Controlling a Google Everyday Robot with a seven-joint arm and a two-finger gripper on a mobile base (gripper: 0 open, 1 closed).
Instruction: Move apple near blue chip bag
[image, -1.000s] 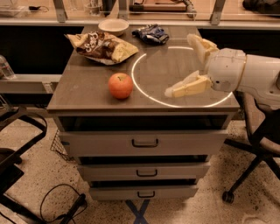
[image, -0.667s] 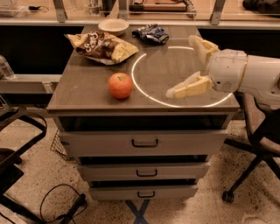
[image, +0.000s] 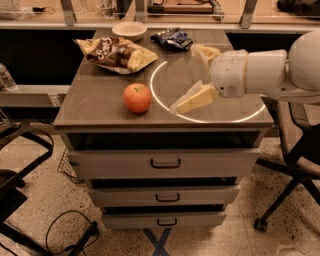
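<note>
Drawer unit (image: 165, 162), front: 3 drawers, all closed. On the top (image: 95, 100), nearest the front edge and left of centre, sits the apple (image: 137, 97), upright and free, touching nothing else. Gripper (image: 188, 77) hangs over the top just right of the apple, at approx. the same depth; jaws spread wide, empty, nothing grasped, lower finger (image: 196, 99) well above the surface and pointing at the apple. Further back, left: brown bag (image: 112, 52), lying flat. Far edge: blue bag (image: 171, 38), centre-right, with the bowl (image: 129, 30) just beside it to the left. Apple and blue bag are well apart; task not yet begun, approach phase est. Risks: (1) apple is round and smooth, so an off-centre closure or a finger nudge on approach may roll it toward the front or left edge and off the top; (2) carry path to the blue bag runs close to the brown bag, so a low pass may snag or drag it; (3) release beside the blue bag may let the apple roll into the bowl or off the back edge; set down low, w/ no sideways motion.
</note>
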